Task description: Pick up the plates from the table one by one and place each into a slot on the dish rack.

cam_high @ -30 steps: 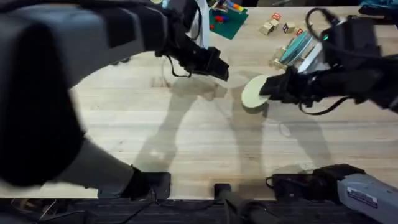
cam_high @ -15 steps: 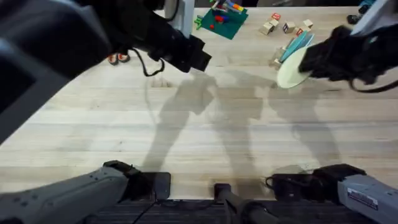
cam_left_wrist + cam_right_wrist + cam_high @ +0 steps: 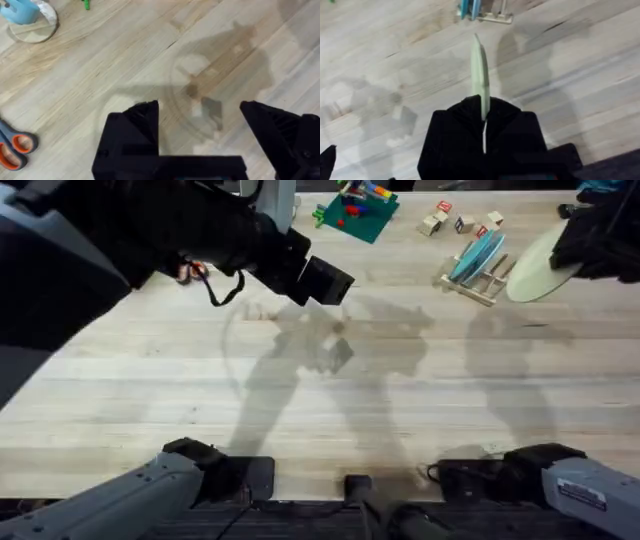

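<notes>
The desk [image 3: 330,400] is pale wood with fine darker grain. On it, the dish rack [image 3: 478,275] is light wood and carries two light blue plates [image 3: 474,255]. Just beside the rack, a pale cream-yellow plate [image 3: 535,268] sits in the black right pincer [image 3: 482,122]. The left pincer [image 3: 200,135] is black too.

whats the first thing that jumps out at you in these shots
The right gripper holds the cream plate on edge in the air, just right of the dish rack, where two blue plates already stand in slots. The left gripper hangs open over bare table near the middle, holding nothing.
</notes>
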